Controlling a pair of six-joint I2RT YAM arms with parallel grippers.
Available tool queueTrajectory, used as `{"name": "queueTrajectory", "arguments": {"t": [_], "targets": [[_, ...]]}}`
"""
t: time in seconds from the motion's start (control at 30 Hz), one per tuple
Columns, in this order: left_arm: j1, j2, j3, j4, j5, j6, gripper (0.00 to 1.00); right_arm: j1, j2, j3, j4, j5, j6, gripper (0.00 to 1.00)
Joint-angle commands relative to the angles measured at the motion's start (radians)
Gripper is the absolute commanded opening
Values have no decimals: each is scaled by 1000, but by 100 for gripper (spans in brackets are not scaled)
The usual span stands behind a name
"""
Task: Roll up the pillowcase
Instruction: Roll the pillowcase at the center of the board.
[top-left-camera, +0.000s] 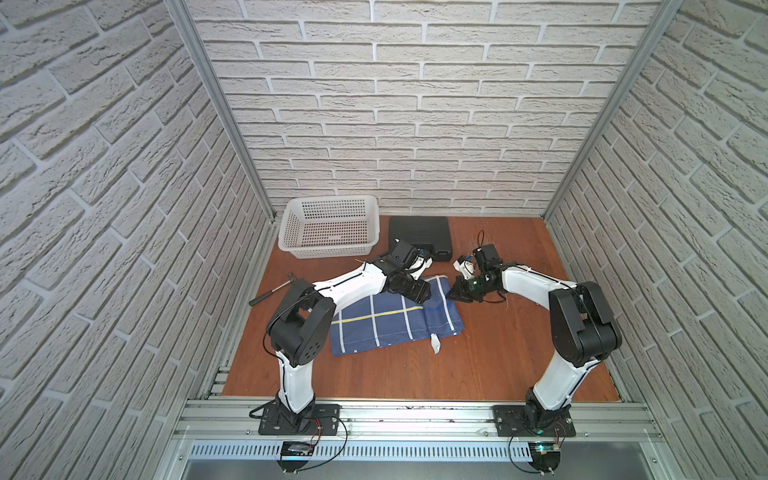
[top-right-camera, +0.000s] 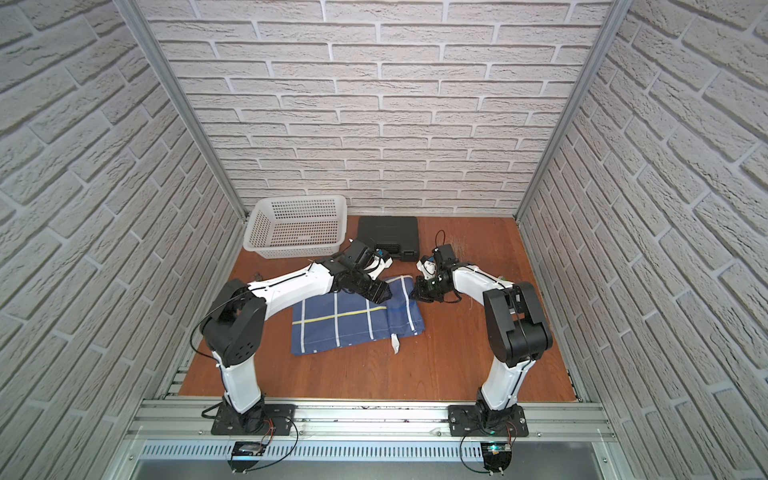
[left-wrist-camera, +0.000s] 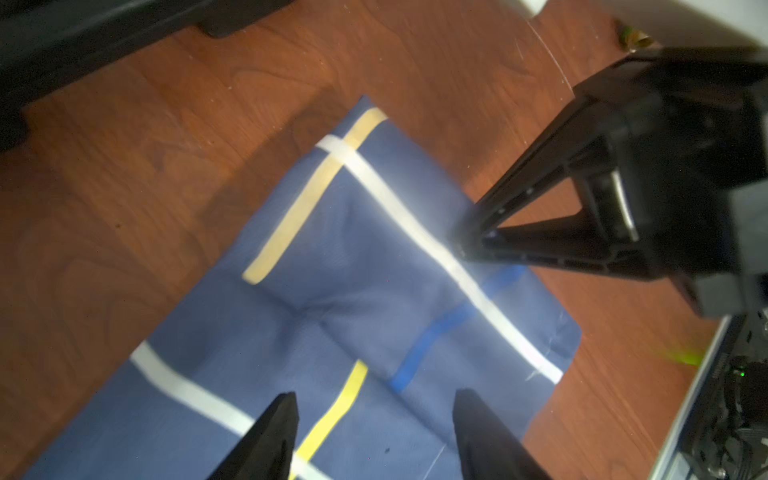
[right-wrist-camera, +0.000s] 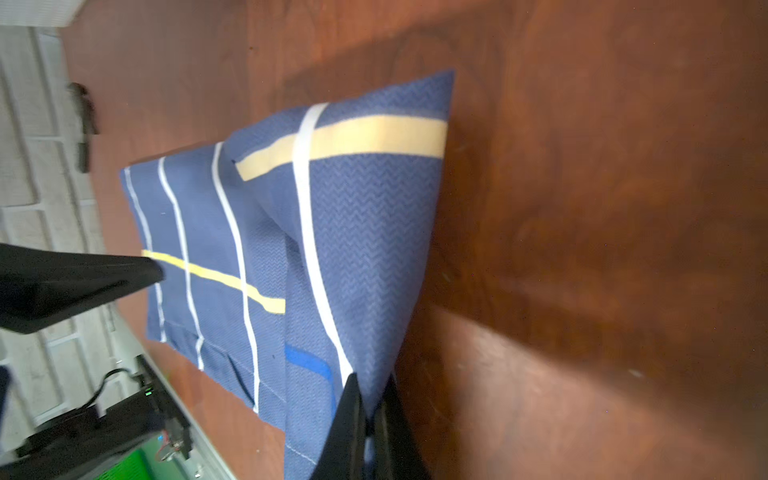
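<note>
The pillowcase (top-left-camera: 386, 322) (top-right-camera: 332, 322) lies on the wooden table, navy with a white grid and a yellow line. Its right end is folded over to the left, and a small white care tag (top-left-camera: 435, 343) sticks out at the near edge. My right gripper (top-left-camera: 451, 294) (right-wrist-camera: 372, 382) is shut on the cloth's right folded edge near the far corner. In the left wrist view it pinches the pillowcase (left-wrist-camera: 353, 291) beside a white stripe. My left gripper (top-left-camera: 424, 293) (left-wrist-camera: 376, 401) hangs open just above the fold with nothing between its fingers.
A white perforated basket (top-left-camera: 328, 250) (top-right-camera: 297, 249) stands at the back left. A black case (top-left-camera: 419, 235) (top-right-camera: 388, 232) sits beside it, just behind both grippers. A dark-handled tool (top-left-camera: 272, 289) lies at the left, by the left arm.
</note>
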Motion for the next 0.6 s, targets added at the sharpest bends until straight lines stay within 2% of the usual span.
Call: {"name": "queueTrajectory", "arguments": {"t": [0.0,0.17,0.33,0.57], "targets": [[11,-80,6,-20,36,-31,64,4,-75,67,-234,156,-167,2],[40,-126,-51,-24,27,-37,64,20,-121,144,-439,367,-231,2],[72,-153,-112,-11,24,-35,64,128,-173,197,-543,580,-183,3],[110,-167,-169,10,32,-23,64,252,-175,279,-650,766,-110,15]]}}
